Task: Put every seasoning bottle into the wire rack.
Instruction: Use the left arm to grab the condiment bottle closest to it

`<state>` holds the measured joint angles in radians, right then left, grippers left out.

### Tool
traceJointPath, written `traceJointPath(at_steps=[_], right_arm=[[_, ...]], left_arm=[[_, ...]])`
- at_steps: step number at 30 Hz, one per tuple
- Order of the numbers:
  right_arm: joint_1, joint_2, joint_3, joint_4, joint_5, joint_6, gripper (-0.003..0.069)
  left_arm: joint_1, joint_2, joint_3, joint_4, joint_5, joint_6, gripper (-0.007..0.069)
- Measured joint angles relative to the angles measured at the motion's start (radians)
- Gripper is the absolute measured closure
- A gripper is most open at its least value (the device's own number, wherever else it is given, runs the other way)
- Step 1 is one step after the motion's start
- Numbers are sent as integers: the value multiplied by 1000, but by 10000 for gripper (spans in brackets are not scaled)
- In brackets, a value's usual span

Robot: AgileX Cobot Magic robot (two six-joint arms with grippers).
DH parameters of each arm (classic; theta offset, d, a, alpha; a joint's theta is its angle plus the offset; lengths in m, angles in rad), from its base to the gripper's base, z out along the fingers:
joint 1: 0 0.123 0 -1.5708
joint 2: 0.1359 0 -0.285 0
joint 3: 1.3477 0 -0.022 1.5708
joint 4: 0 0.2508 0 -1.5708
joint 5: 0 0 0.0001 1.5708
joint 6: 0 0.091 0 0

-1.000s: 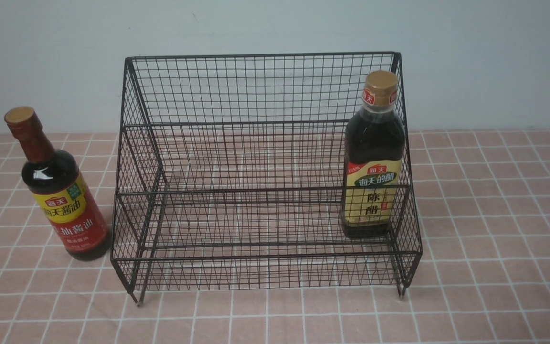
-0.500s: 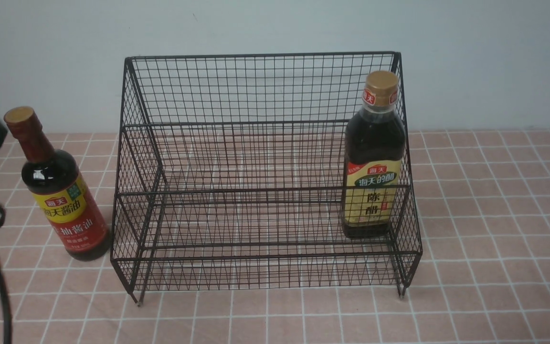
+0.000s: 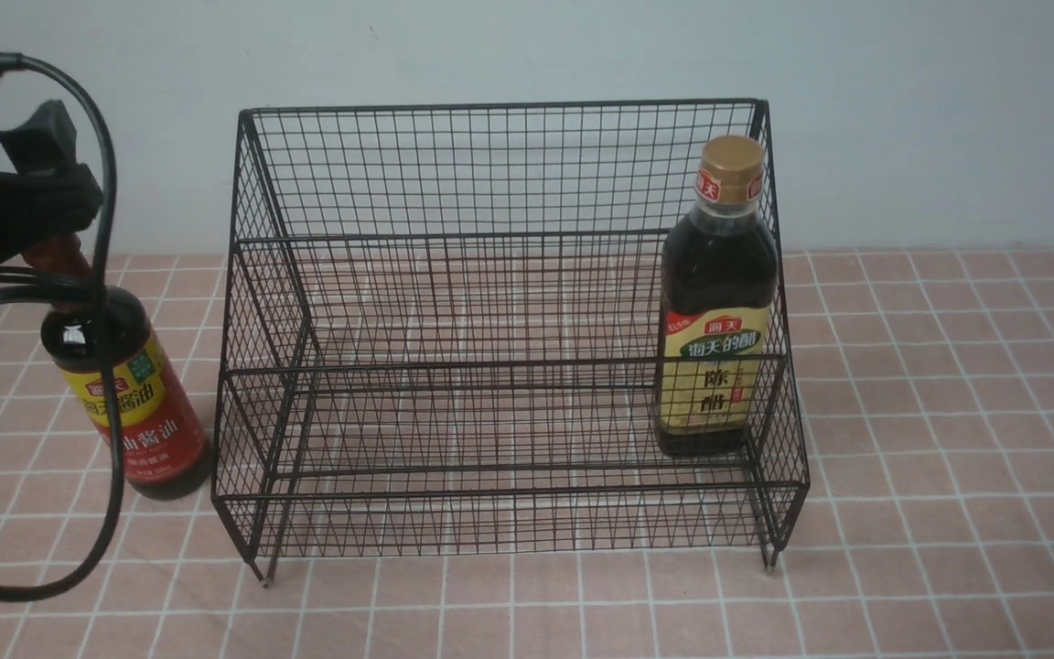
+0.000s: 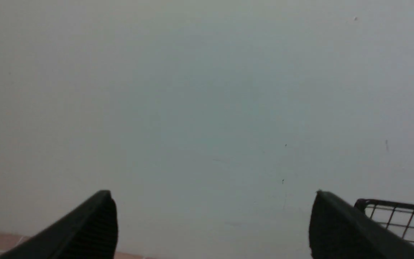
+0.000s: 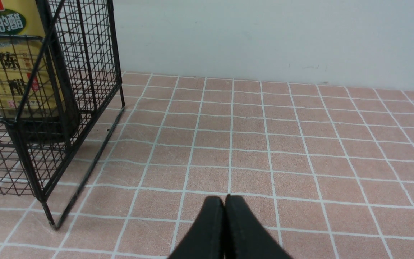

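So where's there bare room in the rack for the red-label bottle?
In the wire rack, the upper tier is bare throughout. The lower tier is bare from its left wall to the beige-green bottle at the right end. Crowded: the red-label bottle stands close beside the rack's left side, and the open left gripper covers its neck in the front view.

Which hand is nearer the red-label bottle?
Left. The left hand, open, is at the red-label bottle, hiding its neck; the right hand, shut, is beyond the wire rack, on its other side.

Two seasoning bottles, one red-label bottle [image 3: 156,430], one beige-label bottle [image 3: 715,366], one black wire rack [image 3: 509,364], two grippers, left gripper [image 4: 213,197], right gripper [image 5: 224,198]
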<state>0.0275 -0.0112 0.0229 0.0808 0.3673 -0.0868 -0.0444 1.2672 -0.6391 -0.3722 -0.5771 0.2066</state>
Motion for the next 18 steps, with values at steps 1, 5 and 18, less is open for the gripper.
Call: traceJointPath(at_steps=[1,5,18], right_arm=[[0,0,0,0,0,0,672],[0,0,0,0,0,0,672],[0,0,0,0,0,0,672]], left_arm=[[0,11,0,-4,-5,2,-52],[0,68,0,-11,-8,9,-41],[0,178,-1,-8,-27,14,199]])
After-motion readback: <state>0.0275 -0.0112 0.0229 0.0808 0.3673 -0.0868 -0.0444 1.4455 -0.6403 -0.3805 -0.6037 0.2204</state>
